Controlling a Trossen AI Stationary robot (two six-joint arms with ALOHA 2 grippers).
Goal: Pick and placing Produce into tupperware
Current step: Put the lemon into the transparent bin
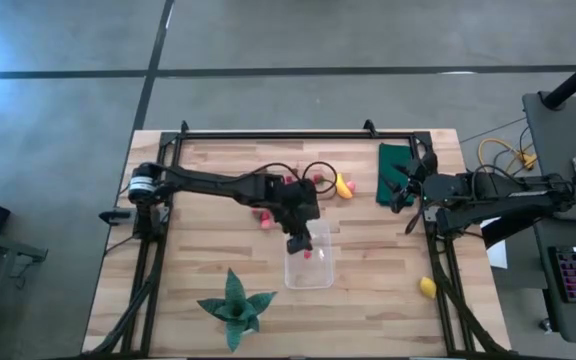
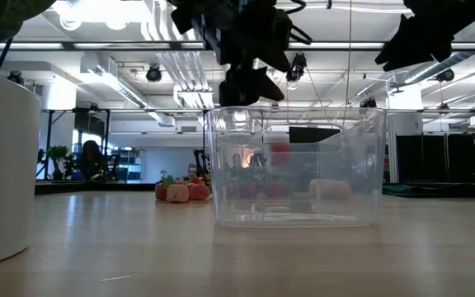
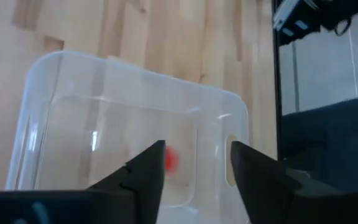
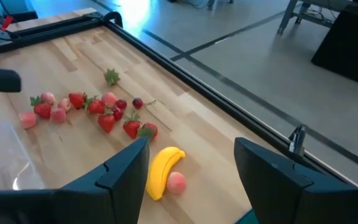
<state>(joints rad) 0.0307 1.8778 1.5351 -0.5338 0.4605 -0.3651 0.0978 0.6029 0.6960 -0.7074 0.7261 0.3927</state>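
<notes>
Dark fingers of the left gripper stand parted above the clear, colourless plastic rectangular tupperware, with nothing pinched between them. Seen through the gap in the left wrist view, a small red strawberry-like piece is inside the container. In the high view the left gripper hangs over the container's far end, its arm reaching in from the table's left side. The low view shows the same gripper just above the container's rim, with a red piece showing within the clear walls.

Beyond the container, toward the far edge of the light wooden table, a scatter of red and pink strawberry-like pieces lies on the boards. Near them rests a small yellow-orange banana with one pink piece touching its side.

Over the table's right side, the right gripper waits with its fingers spread and empty, near a dark green flat rectangle. A small yellow lemon-like fruit sits alone near the right edge, well apart from the container. A green spiky-leaved plant stands at the near edge.
</notes>
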